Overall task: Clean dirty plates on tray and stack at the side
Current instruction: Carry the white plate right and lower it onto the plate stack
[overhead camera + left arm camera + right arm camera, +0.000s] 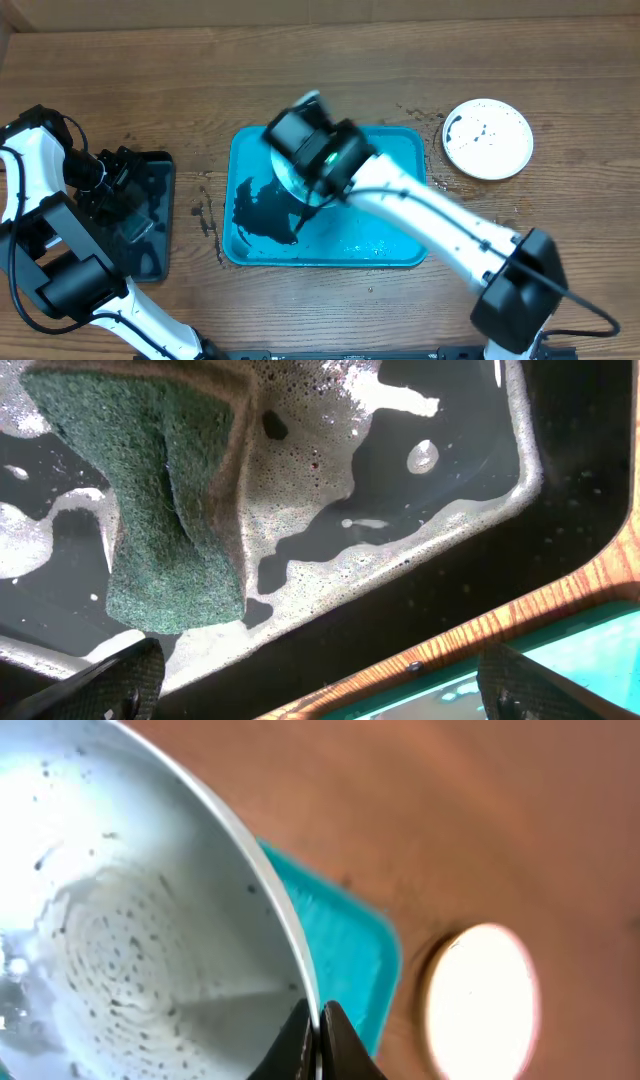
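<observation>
Plates (488, 138) (150, 920) x2, trays (400, 150) (150, 230) x2, sponge (170, 510) x1

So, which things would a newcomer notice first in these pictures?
First, the bright turquoise tray in the middle, smeared dark, where the right gripper is shut on the rim of a speckled white plate. Another smeared plate lies on the table at right. A green sponge sits in foamy water in the black tray at left.
</observation>
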